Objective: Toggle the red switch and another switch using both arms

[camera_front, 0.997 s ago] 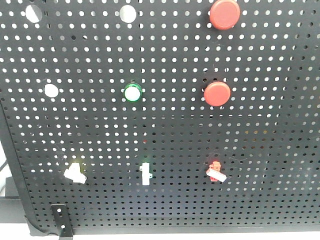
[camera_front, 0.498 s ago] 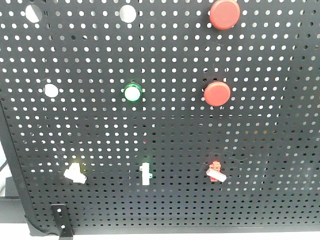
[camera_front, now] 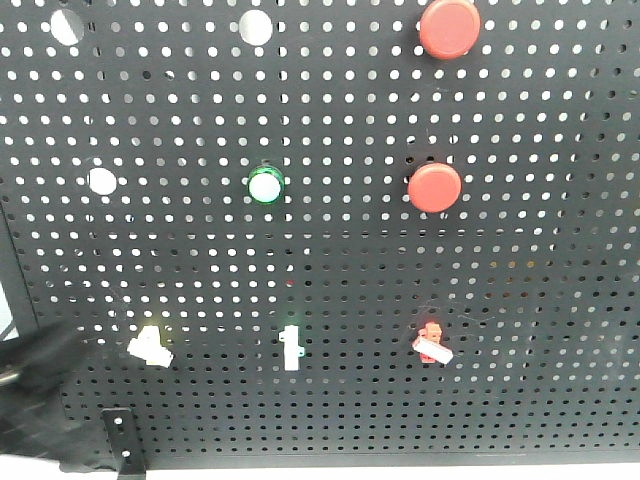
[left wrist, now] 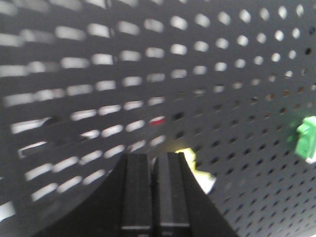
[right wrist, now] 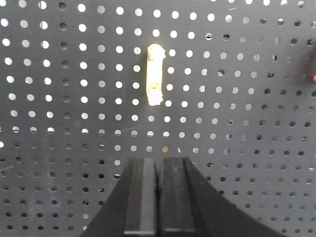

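Note:
The red switch (camera_front: 432, 342) sits low right on the black pegboard, its white lever angled down to the right. Another switch (camera_front: 150, 345), white-levered with a yellowish glow, sits low left. My left gripper (left wrist: 154, 157) is shut and empty; the yellowish switch (left wrist: 198, 172) peeks out just right of and behind its tips. In the front view that arm is a dark blur (camera_front: 30, 372) left of the switch. My right gripper (right wrist: 158, 160) is shut and empty, below an upright pale toggle (right wrist: 154, 74). Only a red sliver (right wrist: 314, 78) shows at that view's right edge.
An upright white toggle (camera_front: 290, 348) stands between the two switches. A green-ringed lamp (camera_front: 265, 185) and two large red push buttons (camera_front: 449, 27) (camera_front: 434, 187) sit higher on the pegboard (camera_front: 520, 300). A green part (left wrist: 308, 138) shows right in the left wrist view.
A dark blurred arm has come into the front view at the lower left, near the yellowish switch. The switches' levers look unchanged.

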`<state>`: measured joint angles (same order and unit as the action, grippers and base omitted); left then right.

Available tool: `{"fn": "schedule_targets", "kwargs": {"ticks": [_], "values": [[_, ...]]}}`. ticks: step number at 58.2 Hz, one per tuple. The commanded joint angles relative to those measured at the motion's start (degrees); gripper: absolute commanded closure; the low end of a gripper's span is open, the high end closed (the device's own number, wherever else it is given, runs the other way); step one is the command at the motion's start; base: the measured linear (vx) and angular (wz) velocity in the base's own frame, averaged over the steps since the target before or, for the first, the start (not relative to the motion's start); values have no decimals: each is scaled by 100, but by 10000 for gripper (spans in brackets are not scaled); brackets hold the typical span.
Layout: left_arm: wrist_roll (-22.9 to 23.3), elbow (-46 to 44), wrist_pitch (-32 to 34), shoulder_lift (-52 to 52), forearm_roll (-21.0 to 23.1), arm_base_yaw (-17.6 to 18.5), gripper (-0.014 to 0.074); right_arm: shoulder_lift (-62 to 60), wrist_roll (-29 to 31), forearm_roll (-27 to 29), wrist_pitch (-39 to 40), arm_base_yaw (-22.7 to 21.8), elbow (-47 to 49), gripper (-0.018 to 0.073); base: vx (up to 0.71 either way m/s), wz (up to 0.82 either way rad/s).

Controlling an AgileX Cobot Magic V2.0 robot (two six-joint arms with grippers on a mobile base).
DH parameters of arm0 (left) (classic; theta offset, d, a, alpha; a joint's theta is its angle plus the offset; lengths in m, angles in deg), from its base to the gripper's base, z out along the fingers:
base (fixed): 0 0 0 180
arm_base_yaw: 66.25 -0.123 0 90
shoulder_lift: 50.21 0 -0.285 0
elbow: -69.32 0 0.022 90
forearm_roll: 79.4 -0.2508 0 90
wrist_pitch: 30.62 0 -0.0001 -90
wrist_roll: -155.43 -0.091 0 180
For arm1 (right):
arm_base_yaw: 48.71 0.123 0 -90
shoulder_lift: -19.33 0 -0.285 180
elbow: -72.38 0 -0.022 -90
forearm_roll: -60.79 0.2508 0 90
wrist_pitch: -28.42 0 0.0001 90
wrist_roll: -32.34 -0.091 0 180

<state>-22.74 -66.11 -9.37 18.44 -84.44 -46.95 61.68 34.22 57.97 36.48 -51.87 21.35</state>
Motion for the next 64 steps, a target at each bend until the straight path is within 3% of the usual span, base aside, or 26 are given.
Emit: {"fn": "schedule_targets", "kwargs": {"ticks": [1, 45, 64], "values": [[32, -379, 630, 178, 20, 104, 594, 18, 30, -33, 515, -34, 179, 566, 0, 0], [11, -650, 646, 879, 27, 85, 594, 18, 30, -33, 511, -34, 179, 566, 0, 0], [16, -284, 749, 809, 131, 85, 594, 18, 30, -33, 511, -34, 179, 566, 0, 0]]}}
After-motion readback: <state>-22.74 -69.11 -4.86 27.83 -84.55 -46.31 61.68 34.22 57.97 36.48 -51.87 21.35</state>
